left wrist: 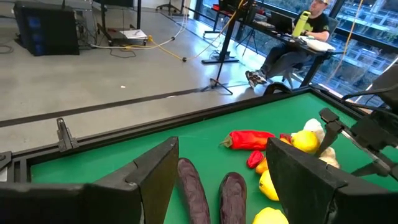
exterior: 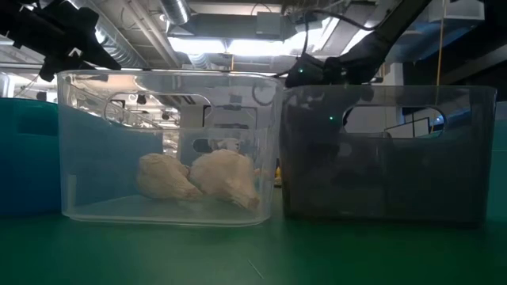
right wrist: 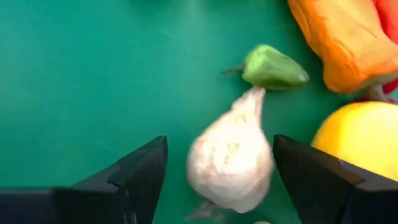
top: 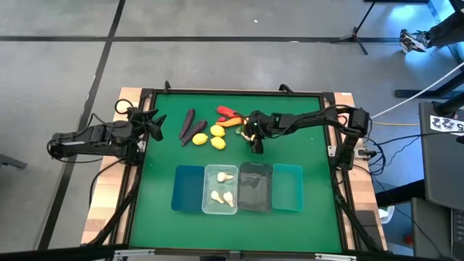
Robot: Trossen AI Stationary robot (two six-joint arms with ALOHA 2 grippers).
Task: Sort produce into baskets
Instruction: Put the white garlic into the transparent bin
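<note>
Three garlic bulbs (top: 223,187) lie in the clear bin (top: 206,196); the blue bin (top: 187,190), grey bin (top: 255,190) and teal bin (top: 287,188) beside it hold nothing. The right gripper (top: 250,136), fingers apart, straddles a loose garlic (right wrist: 231,154) by the lemons (top: 217,136). The left gripper (top: 154,123) waits, fingers apart, at the table edge.

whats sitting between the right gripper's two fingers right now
A whitish garlic bulb lies on the green mat between the right gripper's open fingers, not yet clamped; the right wrist view shows it.

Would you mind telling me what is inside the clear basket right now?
The clear basket holds whitish garlic bulbs: the high view shows three, the low view only two, one hidden behind them. The dark grey basket beside it looks empty.
</note>
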